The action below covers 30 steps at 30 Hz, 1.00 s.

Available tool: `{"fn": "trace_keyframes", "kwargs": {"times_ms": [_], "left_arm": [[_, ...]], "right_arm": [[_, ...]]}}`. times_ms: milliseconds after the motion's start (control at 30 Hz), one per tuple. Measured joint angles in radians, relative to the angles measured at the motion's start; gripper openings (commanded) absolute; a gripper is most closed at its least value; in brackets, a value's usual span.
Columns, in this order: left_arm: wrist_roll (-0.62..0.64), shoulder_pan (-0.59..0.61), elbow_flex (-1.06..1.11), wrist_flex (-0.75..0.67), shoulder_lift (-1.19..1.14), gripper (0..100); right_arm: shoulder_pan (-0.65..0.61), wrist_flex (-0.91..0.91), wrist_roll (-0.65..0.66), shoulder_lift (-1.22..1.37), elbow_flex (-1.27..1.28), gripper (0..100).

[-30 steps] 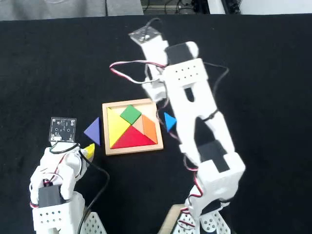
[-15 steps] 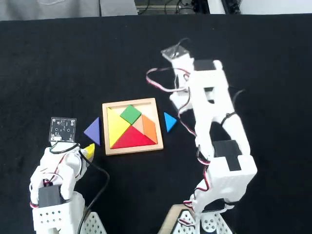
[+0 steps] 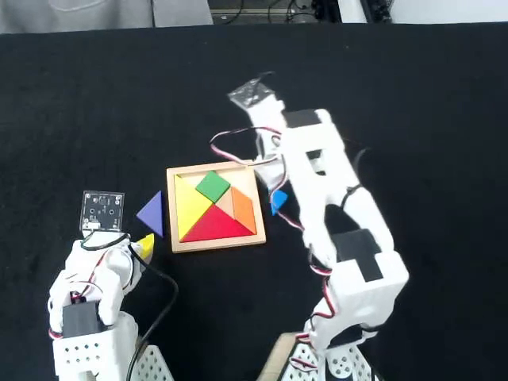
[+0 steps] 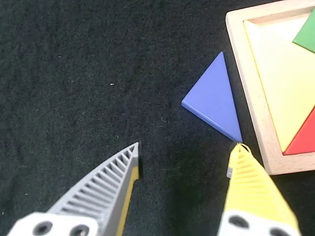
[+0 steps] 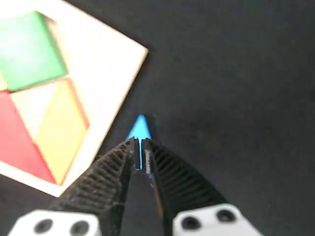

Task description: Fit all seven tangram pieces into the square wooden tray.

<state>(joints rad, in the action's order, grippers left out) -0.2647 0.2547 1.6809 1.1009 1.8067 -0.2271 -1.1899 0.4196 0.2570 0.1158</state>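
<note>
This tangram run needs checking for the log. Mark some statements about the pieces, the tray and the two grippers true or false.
1. The right gripper is shut on the blue triangle. True.
2. The purple triangle lies inside the tray. False: it lies on the black table, just outside the tray's wall.
3. The left gripper is open and holds nothing. True.
4. The green square lies on the table outside the tray. False: it sits inside the tray, among the other fitted pieces.
</note>
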Motion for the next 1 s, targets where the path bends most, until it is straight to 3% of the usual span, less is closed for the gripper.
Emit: {"fn": "trace_keyframes", "kwargs": {"times_ms": [300, 867, 1000], "left_arm": [[0.0, 0.0, 0.0, 0.0, 0.0, 29], [0.0, 0.0, 0.0, 0.0, 0.0, 29], [0.0, 0.0, 0.0, 0.0, 0.0, 29]], "right_arm": [[-0.02, 0.104, 0.0, 0.13, 0.0, 1.1], [-0.021, 0.112, 0.0, 0.135, 0.0, 1.1], [0.032, 0.112, 0.002, 0.135, 0.0, 1.1]]}}
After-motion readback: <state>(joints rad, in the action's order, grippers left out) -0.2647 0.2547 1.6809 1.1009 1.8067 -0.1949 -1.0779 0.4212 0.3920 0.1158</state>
